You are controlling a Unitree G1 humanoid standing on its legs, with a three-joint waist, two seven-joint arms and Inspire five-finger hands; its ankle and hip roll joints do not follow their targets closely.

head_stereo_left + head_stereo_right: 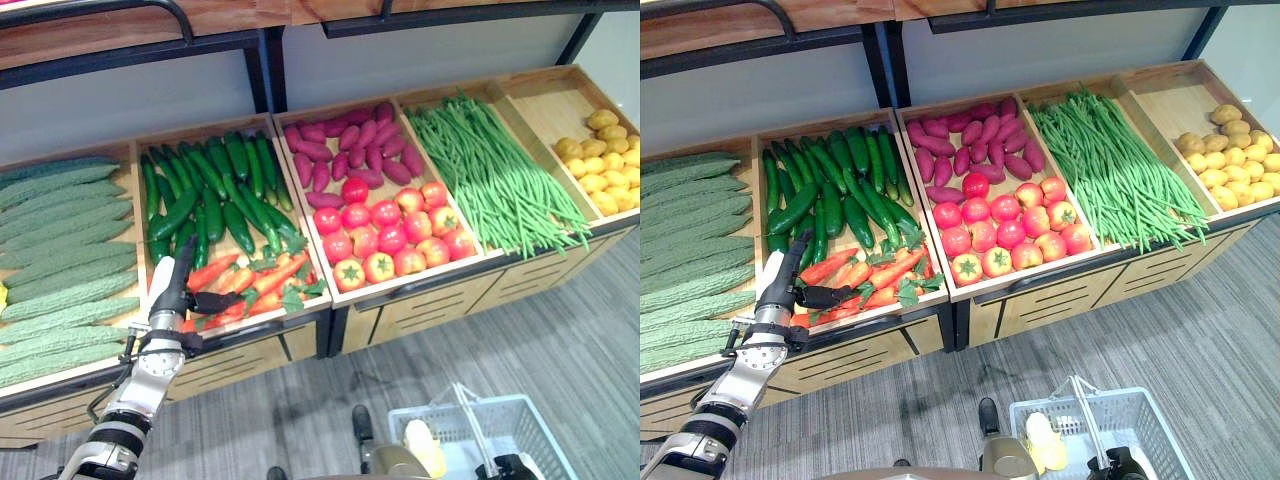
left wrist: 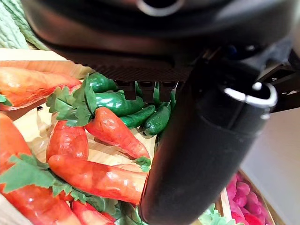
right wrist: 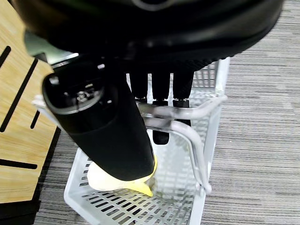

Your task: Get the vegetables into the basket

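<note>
Fingers (image 3: 161, 89) of right hand (image 3: 101, 126) curl round basket (image 3: 206, 140) handle; left hand (image 1: 172, 290) spread over carrots (image 2: 112, 133), seemingly untouched.

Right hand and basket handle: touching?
Touching. In the right wrist view the right hand has its fingers curled over the basket handle, with the white basket hanging below it.

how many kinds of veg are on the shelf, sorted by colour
green: 3 (bitter gourds, cucumbers, green beans)
orange: 1 (carrots)
red: 1 (tomatoes)
purple: 1 (sweet potatoes)
yellow: 1 (potatoes)
total: 7 kinds
</note>
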